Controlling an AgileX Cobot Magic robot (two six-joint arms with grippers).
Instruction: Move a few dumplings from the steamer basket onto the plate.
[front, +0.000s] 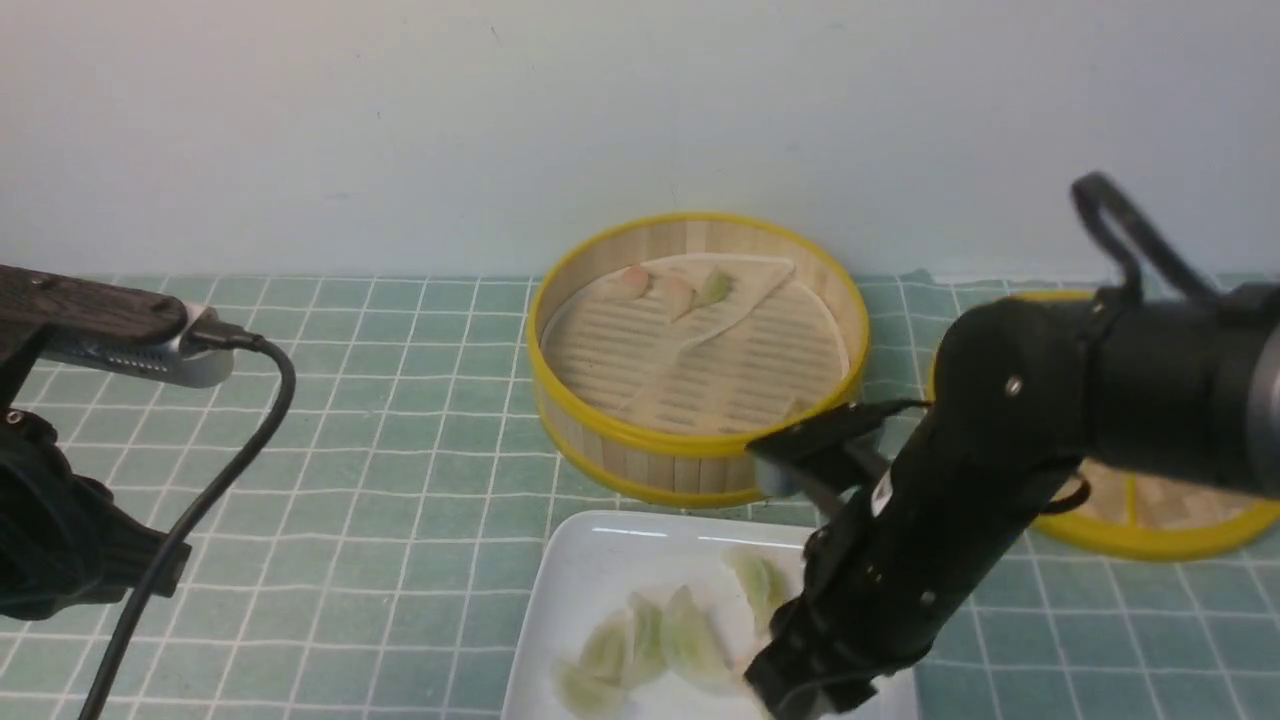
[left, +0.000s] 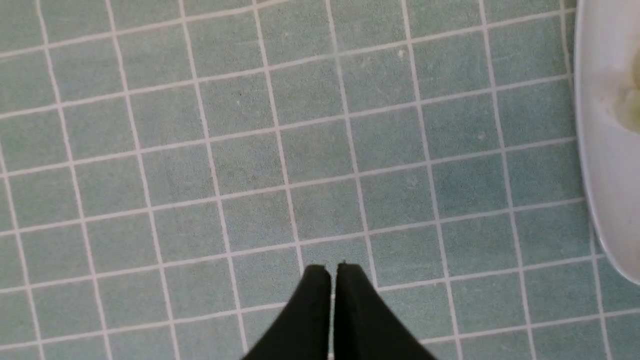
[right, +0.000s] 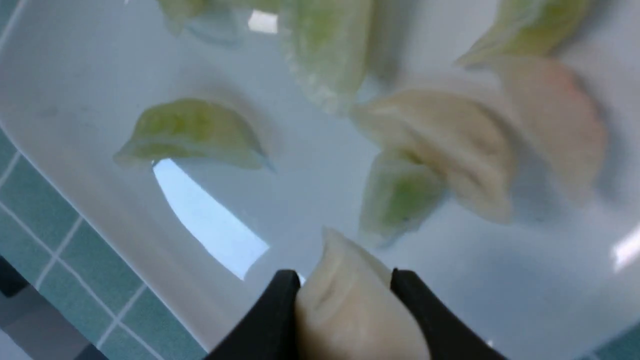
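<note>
Dumplings (front: 690, 640) — several pale crescents — lie on the glossy white square plate (front: 600, 560) under my right gripper (right: 344, 277), clamped on one more dumpling (right: 350, 310); three wait in the round bamboo steamer basket (front: 690, 460) beyond.

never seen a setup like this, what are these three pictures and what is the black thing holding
This is a robot with a left arm and a right arm, each ending in a two-fingered gripper. The wide picture looks forward from between them; the other two come from cameras on the wrists. On the green tiled table stand a bamboo steamer basket with three dumplings inside, a lid and a white plate with more dumplings. The right gripper is over the plate, pinching a cream dumpling. The left gripper is shut on nothing, above the tiles beside the plate.
</note>
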